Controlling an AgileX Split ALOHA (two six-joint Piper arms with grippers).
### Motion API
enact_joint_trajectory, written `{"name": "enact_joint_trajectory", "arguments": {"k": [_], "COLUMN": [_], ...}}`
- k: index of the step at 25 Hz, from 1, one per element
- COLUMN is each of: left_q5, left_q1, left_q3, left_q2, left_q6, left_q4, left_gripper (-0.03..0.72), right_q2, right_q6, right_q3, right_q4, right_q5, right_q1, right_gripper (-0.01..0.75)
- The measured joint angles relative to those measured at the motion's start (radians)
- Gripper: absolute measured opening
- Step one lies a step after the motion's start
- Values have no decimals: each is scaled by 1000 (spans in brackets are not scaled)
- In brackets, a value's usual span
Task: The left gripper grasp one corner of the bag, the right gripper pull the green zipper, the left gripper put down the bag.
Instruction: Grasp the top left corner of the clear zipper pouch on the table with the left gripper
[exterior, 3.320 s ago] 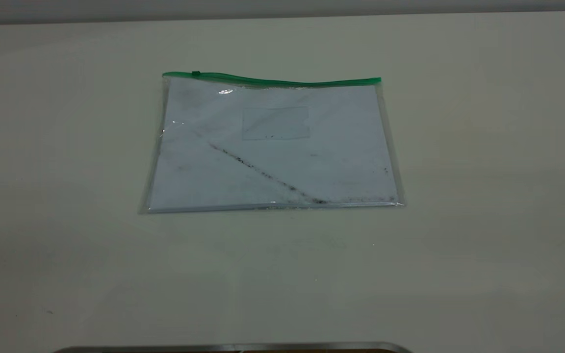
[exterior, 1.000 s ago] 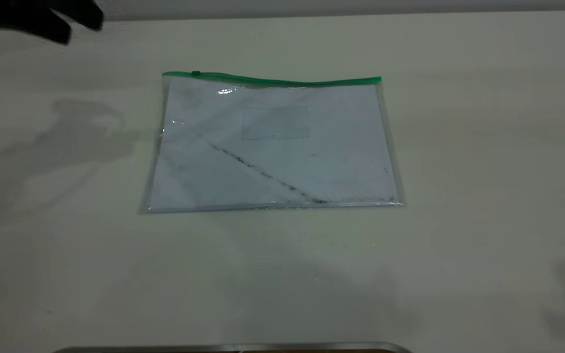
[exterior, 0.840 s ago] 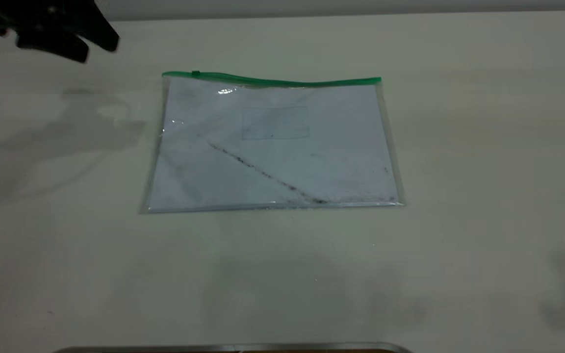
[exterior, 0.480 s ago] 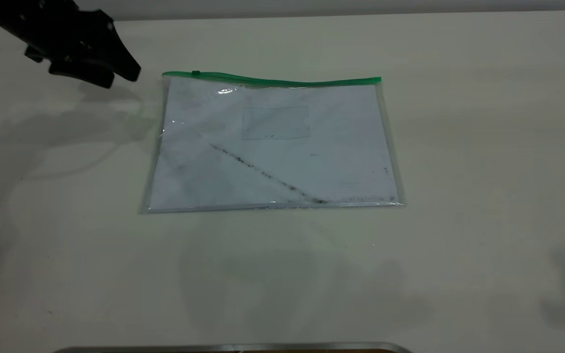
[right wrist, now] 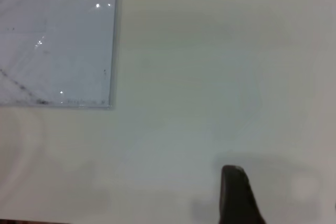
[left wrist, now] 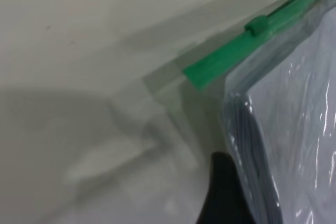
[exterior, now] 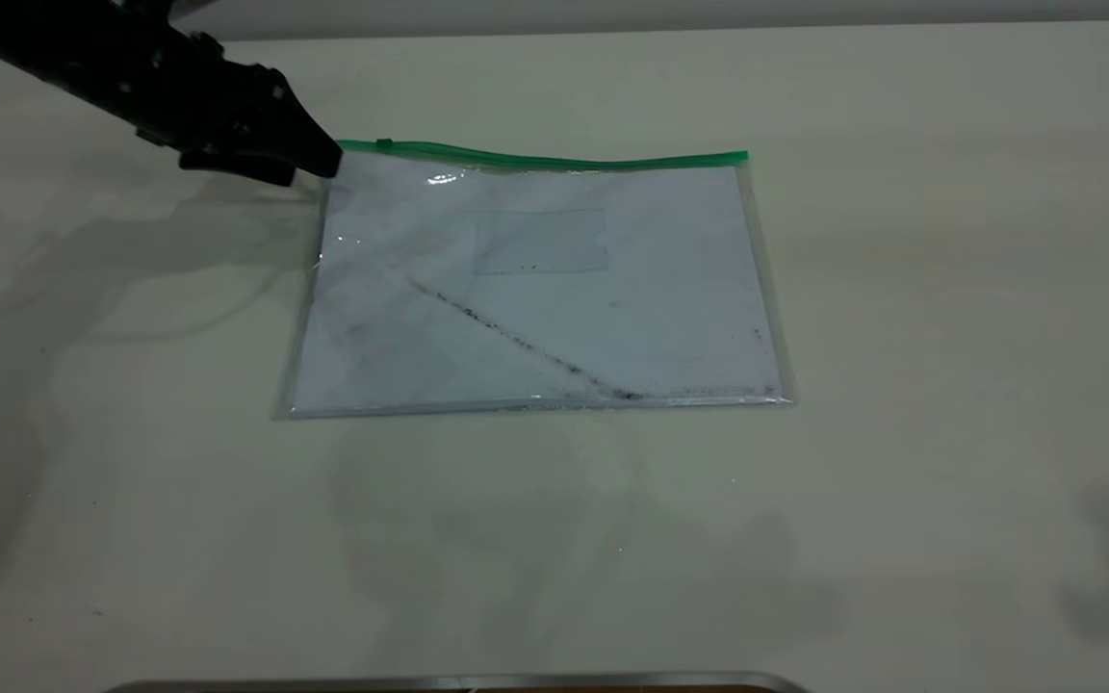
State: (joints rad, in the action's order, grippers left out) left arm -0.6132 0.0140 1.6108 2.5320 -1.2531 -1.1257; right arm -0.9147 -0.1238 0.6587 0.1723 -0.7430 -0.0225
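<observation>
Pale cream table [exterior: 949, 289] fills nearly everything I see, with a strip of grey wall behind its far edge. My left arm reaches in from the far left corner of the exterior view, slanting low over the surface toward the middle. At its end, my left gripper [exterior: 319, 166] has its black wedge tips right at the far left corner of the bag [exterior: 535, 289]. One tip overlaps the corner [exterior: 335, 166] where the green strip ends. Those fingers are parted, but I cannot tell whether they have the plastic between them. From my left wrist, one dark finger [left wrist: 223, 192] lies just beside the bag's side edge, near the end of the green zipper [left wrist: 247, 45].

One bag is here, lying flat in the middle of the table. It is clear plastic with one white sheet [exterior: 554, 327] inside. One dark smudge line [exterior: 516, 339] runs diagonally across that sheet. One green zipper runs along the bag's far long edge, and one small slider tab [exterior: 384, 145] sits near its left end, close to my left gripper.

My right arm is out of the exterior view. From my right wrist, one dark finger [right wrist: 236, 195] shows over bare table, well apart from the bag's near corner [right wrist: 107, 103]. My right gripper is partly open.
</observation>
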Motion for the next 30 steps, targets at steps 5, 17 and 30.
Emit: {"name": "enact_joint_trajectory", "arguments": {"k": [5, 17, 30], "left_q5": [12, 22, 2], "left_q1": [-9, -25, -43], "left_q3": [12, 20, 20], "left_q2": [36, 68, 112], "left_q6": [-55, -169, -273], "left_q4": [-74, -234, -353], "left_gripper": [590, 588, 375], "right_q2": [0, 0, 0], "right_q6": [0, 0, 0], "right_q3": [0, 0, 0], "right_q4": [0, 0, 0], "right_q5": [-1, -2, -2], "right_q1": [0, 0, 0], "right_gripper": [481, 481, 481]}}
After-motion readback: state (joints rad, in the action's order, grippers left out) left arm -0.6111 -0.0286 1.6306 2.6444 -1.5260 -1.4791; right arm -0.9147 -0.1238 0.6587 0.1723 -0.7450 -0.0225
